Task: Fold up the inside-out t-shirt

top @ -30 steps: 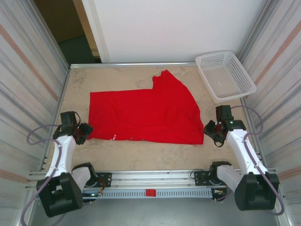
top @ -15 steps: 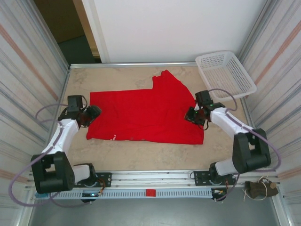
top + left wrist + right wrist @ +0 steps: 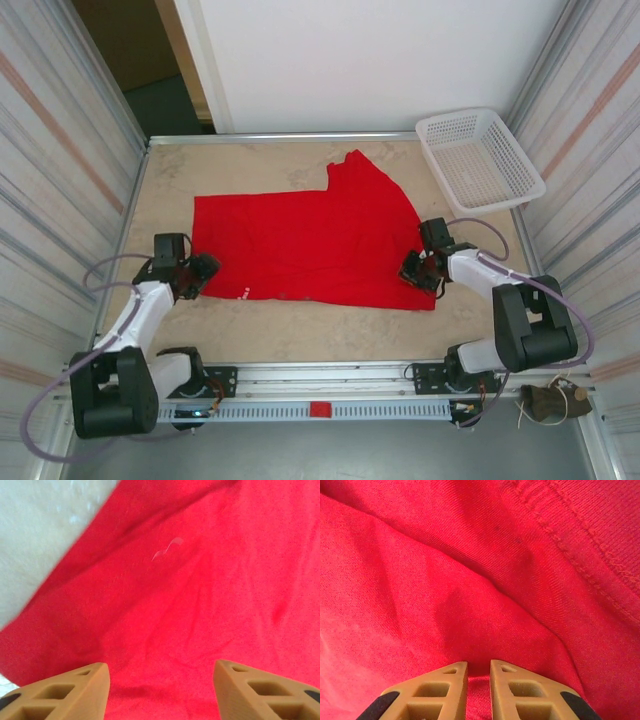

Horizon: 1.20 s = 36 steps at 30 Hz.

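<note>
The inside-out t-shirt [image 3: 310, 245] lies spread flat on the table, bright red, with one sleeve pointing to the far side. My left gripper [image 3: 205, 268] is at its near left edge, open, with its fingers set wide over the cloth [image 3: 200, 580]. A small white mark [image 3: 167, 548] shows ahead of it. My right gripper [image 3: 412, 270] is at the shirt's near right corner. Its jaws are almost together, with a fold of red cloth [image 3: 445, 580] pinched between them. A stitched seam [image 3: 570, 545] runs past on the right.
A white plastic basket [image 3: 480, 160] stands at the far right corner. Corrugated walls [image 3: 60, 200] close in both sides. Bare beige table [image 3: 300, 335] runs between the shirt and the metal rail at the arms' bases.
Both grippers came in from the table's sides onto the shirt, then slid toward the near edge. The right gripper closed on cloth. The left gripper opened a little wider.
</note>
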### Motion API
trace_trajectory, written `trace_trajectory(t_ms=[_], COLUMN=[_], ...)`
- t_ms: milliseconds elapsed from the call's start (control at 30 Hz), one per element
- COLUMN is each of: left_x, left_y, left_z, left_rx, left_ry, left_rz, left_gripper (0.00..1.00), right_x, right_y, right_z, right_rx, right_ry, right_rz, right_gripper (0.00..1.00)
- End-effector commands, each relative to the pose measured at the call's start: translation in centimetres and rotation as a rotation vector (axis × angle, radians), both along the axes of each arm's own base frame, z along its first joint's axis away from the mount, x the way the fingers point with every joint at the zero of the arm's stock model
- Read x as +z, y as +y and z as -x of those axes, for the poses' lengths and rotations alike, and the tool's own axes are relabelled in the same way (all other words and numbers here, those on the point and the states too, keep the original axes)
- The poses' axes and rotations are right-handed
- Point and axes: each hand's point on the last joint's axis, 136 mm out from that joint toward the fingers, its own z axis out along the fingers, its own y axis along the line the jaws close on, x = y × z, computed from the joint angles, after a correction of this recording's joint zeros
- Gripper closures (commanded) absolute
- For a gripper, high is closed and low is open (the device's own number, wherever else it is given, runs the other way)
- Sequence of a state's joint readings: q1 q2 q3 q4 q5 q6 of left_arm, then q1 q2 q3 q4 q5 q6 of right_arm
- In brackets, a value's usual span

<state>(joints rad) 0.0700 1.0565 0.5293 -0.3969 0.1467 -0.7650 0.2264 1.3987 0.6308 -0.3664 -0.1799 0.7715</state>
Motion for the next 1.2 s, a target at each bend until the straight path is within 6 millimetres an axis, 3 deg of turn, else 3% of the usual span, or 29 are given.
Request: trace_trajectory(t_ms=[0, 67, 167, 333, 567, 833, 1000, 1167], left_x=[3.8, 5.0, 5.0, 1.7, -0.9, -2.9, -3.7, -3.6], left_y=[1.7, 2.0, 1.4, 0.9, 0.1, -1.2, -1.4, -1.4], left_z=[-2.9, -5.1, -8.9, -11.6, -12.5, -12.2, -11.7, -11.3], left_rx=[0.007, -0.055, -0.206, -0.368, -0.427, -0.456, -0.454, -0.457], left_ry=[-0.096, -0.109, -0.065, 0.114, 0.190, 0.226, 0.238, 0.235], left_rz=[-0.086, -0.130, -0.134, -0.145, -0.137, -0.123, -0.108, -0.110], left_gripper=[0.41, 0.41, 0.44, 0.54, 0.54, 0.54, 0.70, 1.00], right_x=[-1.2, -1.3, -1.2, -1.1, -0.9, -0.9, -0.9, -0.9], right_y=[-1.6, -1.7, -1.8, -2.0, -2.3, -2.2, -2.2, -2.2], right_z=[1.4, 1.4, 1.2, 1.4, 1.5, 1.4, 1.4, 1.4], right_rx=[-0.052, -0.054, -0.058, -0.061, -0.066, -0.070, -0.070, -0.070], right_ry=[0.061, 0.064, 0.063, 0.064, 0.058, 0.057, 0.057, 0.054], right_rz=[0.057, 0.059, 0.064, 0.075, 0.082, 0.081, 0.081, 0.080], right_gripper=[0.82, 0.82, 0.82, 0.82, 0.82, 0.82, 0.82, 0.83])
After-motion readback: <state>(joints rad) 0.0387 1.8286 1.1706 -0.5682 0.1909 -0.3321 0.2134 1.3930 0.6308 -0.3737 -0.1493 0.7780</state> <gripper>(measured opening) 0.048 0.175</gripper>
